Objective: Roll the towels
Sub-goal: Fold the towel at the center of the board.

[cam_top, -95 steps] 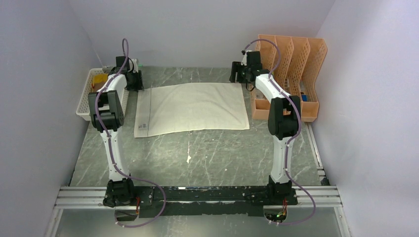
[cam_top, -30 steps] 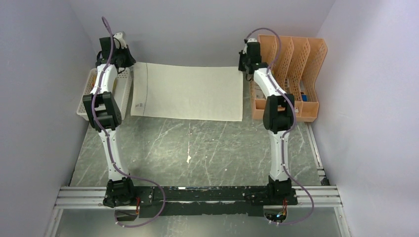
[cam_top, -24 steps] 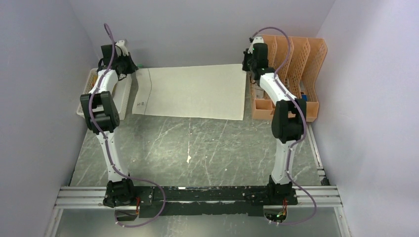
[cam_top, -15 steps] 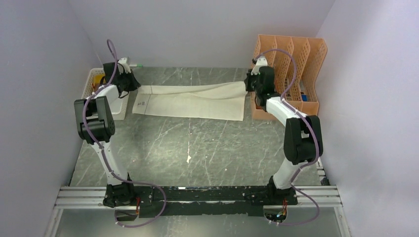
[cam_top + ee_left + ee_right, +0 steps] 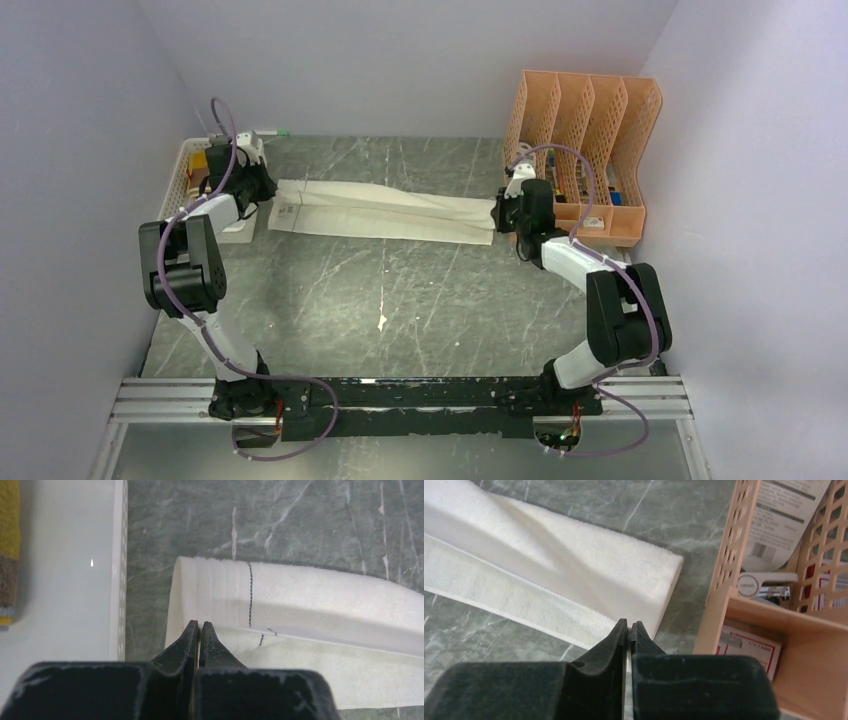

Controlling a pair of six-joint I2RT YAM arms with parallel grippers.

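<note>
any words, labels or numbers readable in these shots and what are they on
No text reads clearly.
Paper label with a barcode, in the orange file rack: print too small.
Round white tag in the rack: one short word, blurred.
Red-edged box below it: print blurred.
Small mark on the cream towel: too small to read.

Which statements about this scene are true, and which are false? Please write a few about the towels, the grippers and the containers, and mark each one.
1. The cream towel lies folded into a long strip on the table. True.
2. The left gripper is wide open. False: it is shut on the cream towel's left end.
3. The yellow-brown towel lies in the white basket. True.
4. The orange file rack stands at the left. False: it stands at the right, near the right gripper.
</note>
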